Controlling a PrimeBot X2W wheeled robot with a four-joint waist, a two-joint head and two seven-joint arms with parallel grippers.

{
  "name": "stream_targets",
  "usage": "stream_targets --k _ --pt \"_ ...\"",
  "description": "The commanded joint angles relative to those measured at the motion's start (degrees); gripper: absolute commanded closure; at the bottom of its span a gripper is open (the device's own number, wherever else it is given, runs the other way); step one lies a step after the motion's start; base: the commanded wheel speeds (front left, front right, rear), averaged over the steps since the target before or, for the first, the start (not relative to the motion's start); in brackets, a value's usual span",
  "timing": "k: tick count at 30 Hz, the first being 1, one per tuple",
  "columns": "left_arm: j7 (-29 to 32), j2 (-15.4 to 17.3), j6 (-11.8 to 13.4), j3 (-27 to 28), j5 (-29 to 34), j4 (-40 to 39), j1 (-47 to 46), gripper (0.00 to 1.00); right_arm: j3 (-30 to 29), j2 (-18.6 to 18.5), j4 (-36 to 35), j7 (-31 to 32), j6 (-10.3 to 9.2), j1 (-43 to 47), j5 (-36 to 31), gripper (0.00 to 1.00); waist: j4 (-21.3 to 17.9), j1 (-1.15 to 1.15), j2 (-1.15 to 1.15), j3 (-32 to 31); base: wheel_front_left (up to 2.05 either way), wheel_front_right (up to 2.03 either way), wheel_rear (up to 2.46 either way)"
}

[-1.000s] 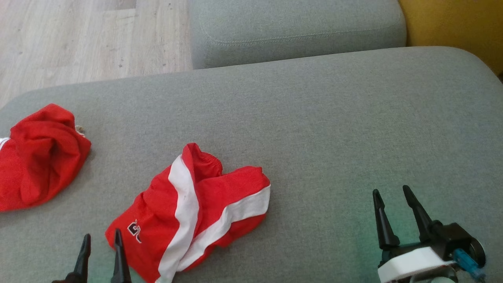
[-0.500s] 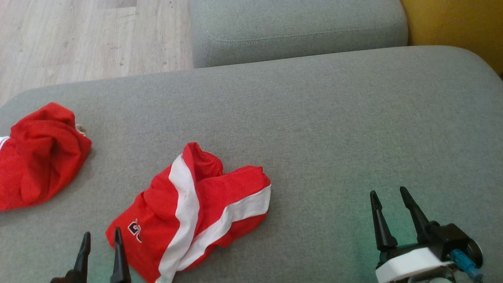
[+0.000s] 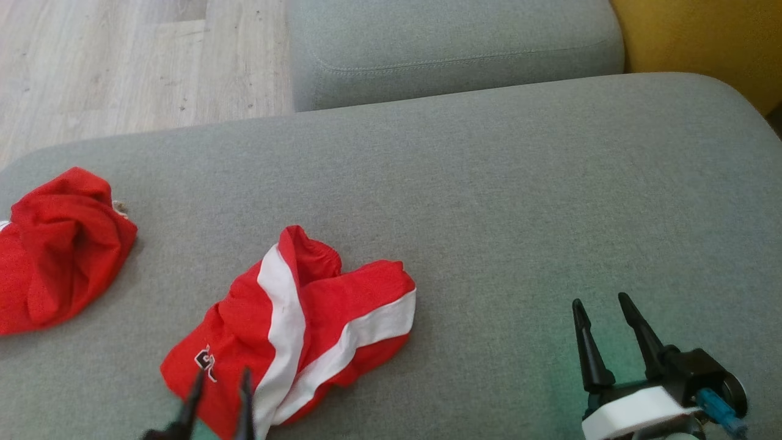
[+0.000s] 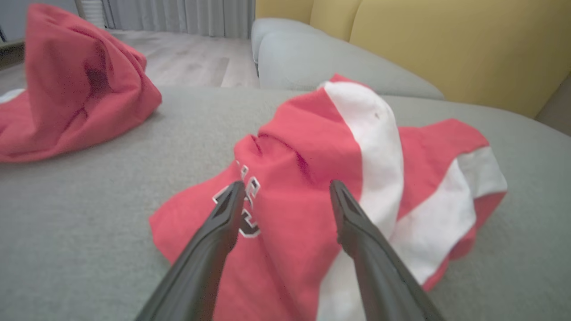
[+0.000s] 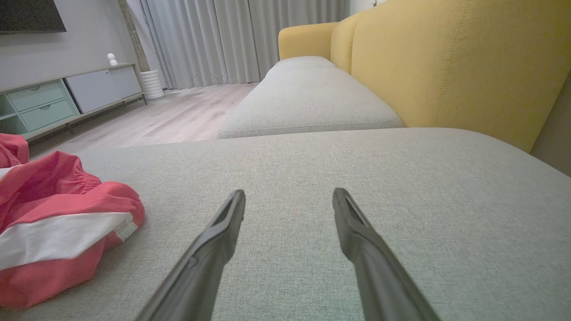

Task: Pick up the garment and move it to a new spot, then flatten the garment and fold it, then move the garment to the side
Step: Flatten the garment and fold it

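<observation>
A crumpled red garment [image 3: 330, 299] with white stripes and a small dark logo lies on the grey sofa cushion [image 3: 519, 183], left of centre. My left gripper [image 3: 222, 373] stands open over the garment's near left part. In the left wrist view the left gripper [image 4: 287, 185] has its fingers on either side of the red cloth [image 4: 312, 147] beside the logo; I cannot tell whether they touch it. My right gripper [image 3: 599, 299] is open above bare cushion at the lower right. In the right wrist view the right gripper [image 5: 289, 192] is empty, with the garment [image 5: 53, 232] far to its left.
A second red heap of cloth [image 3: 61, 244] lies at the cushion's left edge. Behind are another grey cushion [image 3: 452, 49], a yellow backrest [image 3: 702, 43] at the far right and wooden floor [image 3: 122, 61] at the far left.
My left gripper has moved right, from beside the garment's left edge to over it. The camera shifted slightly. The right gripper has barely moved.
</observation>
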Motion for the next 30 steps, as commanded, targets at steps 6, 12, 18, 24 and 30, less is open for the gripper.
stream_targets --k 6,12,18,24,30 --pt "4.8 0.1 -0.3 -1.7 -0.4 0.2 1.4 0.0 1.7 -0.5 -1.9 -0.6 0.44 -2.6 0.2 0.0 -0.5 0.0 0.0 0.3 0.0 0.0 0.0" --pt "8.2 0.6 0.2 -2.3 -0.7 2.2 3.1 0.0 1.7 -0.6 -1.9 -0.6 0.44 -2.4 0.3 0.0 -0.8 0.0 0.0 0.6 0.0 0.0 0.0" --pt "9.0 1.2 0.8 -2.3 -0.7 4.1 2.7 0.0 1.9 -0.7 -1.8 -0.6 0.44 -2.5 0.3 0.0 -0.9 0.0 0.0 0.8 0.0 0.0 0.0" --pt "10.0 1.5 0.7 -2.7 -1.5 5.0 2.4 0.95 1.8 -1.0 -1.8 -0.6 0.44 -2.6 0.4 0.0 -1.1 0.0 0.0 0.9 0.0 0.0 0.0" --pt "15.5 1.8 0.2 -2.6 -6.4 -1.0 4.4 1.0 1.4 -1.1 -1.6 -0.6 0.44 -2.3 0.3 0.0 -1.1 0.0 0.0 0.6 0.0 0.0 0.0"
